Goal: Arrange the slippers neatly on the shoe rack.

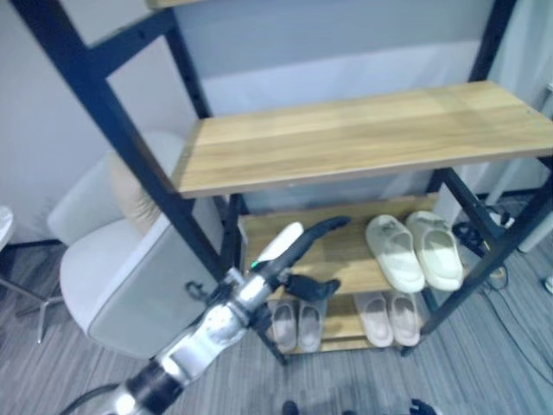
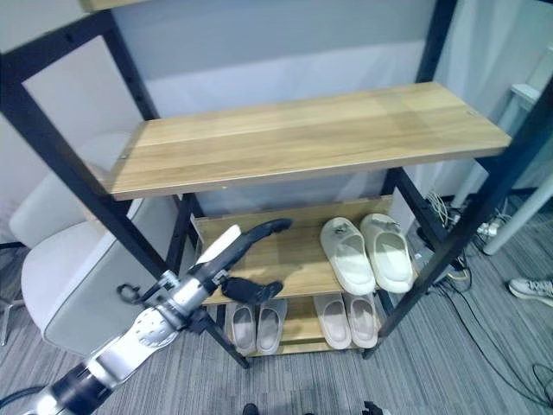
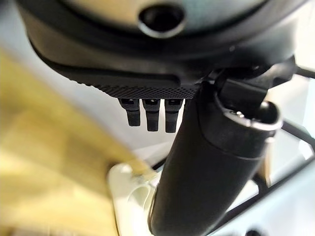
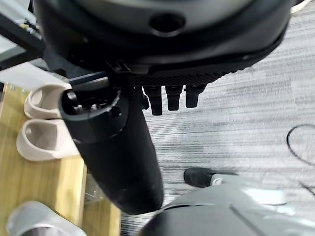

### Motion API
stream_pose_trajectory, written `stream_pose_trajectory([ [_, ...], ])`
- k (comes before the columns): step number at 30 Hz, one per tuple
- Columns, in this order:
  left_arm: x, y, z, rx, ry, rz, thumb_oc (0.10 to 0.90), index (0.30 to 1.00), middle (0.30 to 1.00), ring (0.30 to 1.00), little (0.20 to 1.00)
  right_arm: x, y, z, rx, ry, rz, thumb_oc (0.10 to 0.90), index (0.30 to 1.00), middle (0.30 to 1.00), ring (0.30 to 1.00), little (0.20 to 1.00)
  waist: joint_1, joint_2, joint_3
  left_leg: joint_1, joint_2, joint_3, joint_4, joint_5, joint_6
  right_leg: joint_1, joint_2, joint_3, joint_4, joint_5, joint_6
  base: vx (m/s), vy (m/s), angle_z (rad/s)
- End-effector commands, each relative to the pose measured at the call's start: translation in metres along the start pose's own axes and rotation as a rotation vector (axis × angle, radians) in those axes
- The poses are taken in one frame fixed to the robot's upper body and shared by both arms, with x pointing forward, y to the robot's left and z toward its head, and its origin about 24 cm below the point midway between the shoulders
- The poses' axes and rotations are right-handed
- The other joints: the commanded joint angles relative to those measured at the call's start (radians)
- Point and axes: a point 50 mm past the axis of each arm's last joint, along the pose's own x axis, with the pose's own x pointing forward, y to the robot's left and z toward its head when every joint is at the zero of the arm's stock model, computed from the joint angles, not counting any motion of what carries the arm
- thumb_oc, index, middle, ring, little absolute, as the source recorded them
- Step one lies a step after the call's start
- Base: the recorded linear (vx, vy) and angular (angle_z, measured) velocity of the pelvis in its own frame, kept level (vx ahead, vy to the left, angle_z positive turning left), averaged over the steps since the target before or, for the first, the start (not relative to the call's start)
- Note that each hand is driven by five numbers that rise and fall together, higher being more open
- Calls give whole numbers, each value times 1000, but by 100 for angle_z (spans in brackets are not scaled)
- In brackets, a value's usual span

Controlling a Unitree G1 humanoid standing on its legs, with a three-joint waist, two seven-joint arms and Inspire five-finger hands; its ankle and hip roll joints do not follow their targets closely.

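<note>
Slippers, eye views: a cream pair (image 1: 413,250) lies side by side on the right of the middle shelf (image 1: 339,252) of the rack (image 1: 112,121); a pink pair (image 1: 388,316) sits on the bottom shelf right under it, and a grey pair (image 1: 296,324) on the same shelf further left.
Top shelf (image 1: 363,134): bare wood.
Left hand (image 1: 304,245), eye views: reaches over the left part of the middle shelf, fingers straight and slack, thumb apart below, nothing in it.
Chair (image 1: 130,268): white, just left of the rack.
Left wrist view: left hand (image 3: 152,114) with fingers straight, holding nothing; a cream slipper (image 3: 130,196) past the thumb.
Right wrist view: right hand (image 4: 170,96) with fingers straight, holding nothing, over grey floor (image 4: 246,118); pink pair (image 4: 42,125) on wood beside it.
</note>
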Motion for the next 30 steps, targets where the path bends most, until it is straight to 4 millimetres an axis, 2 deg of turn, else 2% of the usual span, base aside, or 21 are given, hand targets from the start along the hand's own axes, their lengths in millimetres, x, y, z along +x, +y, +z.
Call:
stream_pose_trajectory([
  [1, 9, 13, 50, -159, -248, -56, 800, 900, 900, 900, 900, -10, 22, -32, -13, 116, 79, 800, 900, 900, 900, 900, 14, -45, -47, 36, -7, -10, 12, -106, -18, -14, -15, -67, 63, -115, 51, -14, 28, 25],
  [3, 3, 9, 44, -217, -216, -79, 800, 900, 900, 900, 900, -11, 23, -37, -25, 135, 89, 800, 900, 900, 900, 900, 17, -51, -50, 38, -8, -17, 10, -106, -18, -10, -15, -74, 62, -116, 50, -10, 22, 22],
  [4, -5, 1, 28, -311, -137, -94, 800, 900, 900, 900, 900, -13, 24, -43, -33, 157, 103, 800, 900, 900, 900, 900, 27, -59, -53, 41, -9, -26, 9, -109, -15, -5, -15, -79, 61, -119, 49, -7, 15, 17],
  [7, -20, -15, -2, -492, 6, -97, 800, 900, 900, 900, 900, -15, 26, -47, -31, 172, 120, 800, 900, 900, 900, 900, 39, -68, -50, 43, -12, -41, 10, -111, -10, -1, -16, -88, 63, -122, 46, -23, 22, 13],
  [8, -33, -23, -25, -576, 113, -84, 800, 900, 900, 900, 900, -15, 25, -48, -26, 175, 123, 800, 900, 900, 900, 900, 43, -75, -47, 45, -13, -53, 10, -112, -8, 2, -17, -96, 66, -125, 46, -30, 25, 2],
  [10, -49, -26, -51, -578, 238, -35, 800, 900, 900, 900, 900, -14, 23, -47, -21, 176, 122, 800, 900, 900, 900, 900, 50, -82, -46, 46, -14, -60, 9, -114, -5, 5, -19, -102, 68, -126, 45, -16, 23, 14],
  [15, -104, -13, -111, -387, 587, 143, 800, 900, 900, 900, 900, -10, 18, -37, -7, 147, 116, 800, 900, 900, 900, 900, 53, -89, -41, 47, -16, -63, 10, -115, 0, 2, -22, -103, 72, -125, 46, -16, 31, 13],
  [16, -104, -13, -111, -387, 587, 143, 800, 900, 900, 900, 900, -10, 18, -37, -7, 147, 116, 800, 900, 900, 900, 900, 53, -89, -41, 47, -16, -63, 10, -115, 0, 3, -22, -103, 72, -125, 46, -19, 52, 6],
  [17, -127, -14, -135, -343, 730, 210, 800, 900, 900, 900, 900, -9, 15, -35, -1, 141, 118, 800, 900, 900, 900, 900, 52, -94, -43, 48, -17, -61, 10, -115, 2, 1, -22, -101, 72, -123, 45, -17, 53, 7],
  [19, -146, -20, -158, -303, 875, 250, 800, 900, 900, 900, 900, -7, 14, -29, 3, 125, 126, 800, 900, 900, 900, 900, 51, -100, -47, 48, -18, -56, 8, -116, 3, -1, -23, -98, 70, -122, 46, -9, 53, -1],
  [20, -145, -20, -158, -303, 873, 250, 800, 900, 900, 900, 900, -7, 13, -29, 2, 124, 124, 800, 900, 900, 900, 900, 51, -98, -47, 48, -18, -56, 8, -116, 3, -1, -23, -98, 70, -122, 46, -7, 59, -3],
  [21, -168, -30, -184, -336, 1047, 365, 800, 900, 900, 900, 900, -6, 14, -25, 10, 109, 136, 800, 900, 900, 900, 900, 48, -106, -52, 48, -19, -53, 9, -116, 4, -4, -24, -93, 71, -120, 44, -7, 51, 1],
  [23, -187, -37, -200, -368, 1191, 452, 800, 900, 900, 900, 900, -5, 11, -22, 28, 103, 131, 800, 900, 900, 900, 900, 45, -112, -54, 48, -18, -52, 10, -116, 4, -6, -25, -89, 72, -120, 43, -5, 52, -1],
  [25, -204, -44, -207, -342, 1315, 465, 800, 900, 900, 900, 900, -3, 9, -16, 33, 91, 123, 800, 900, 900, 900, 900, 42, -116, -55, 54, -19, -48, 9, -120, 4, -5, -25, -86, 70, -119, 42, 10, 51, -2],
  [27, -234, -57, -210, -336, 1493, 473, 800, 900, 900, 900, 900, -2, 10, -12, 49, 86, 129, 800, 900, 900, 900, 900, 37, -117, -59, 65, -19, -35, 7, -126, 5, -4, -26, -74, 65, -114, 43, 25, 63, -9],
  [28, -234, -57, -210, -336, 1492, 473, 800, 900, 900, 900, 900, -2, 10, -12, 49, 86, 129, 800, 900, 900, 900, 900, 38, -117, -59, 65, -19, -35, 7, -126, 5, -4, -26, -73, 65, -114, 43, 25, 55, -14],
  [30, -256, -65, -209, -348, 1602, 487, 800, 900, 900, 900, 900, -1, 10, -10, 53, 84, 127, 800, 900, 900, 900, 900, 36, -117, -62, 71, -19, -23, 6, -131, 5, -5, -25, -59, 59, -108, 45, 24, 45, -19],
])
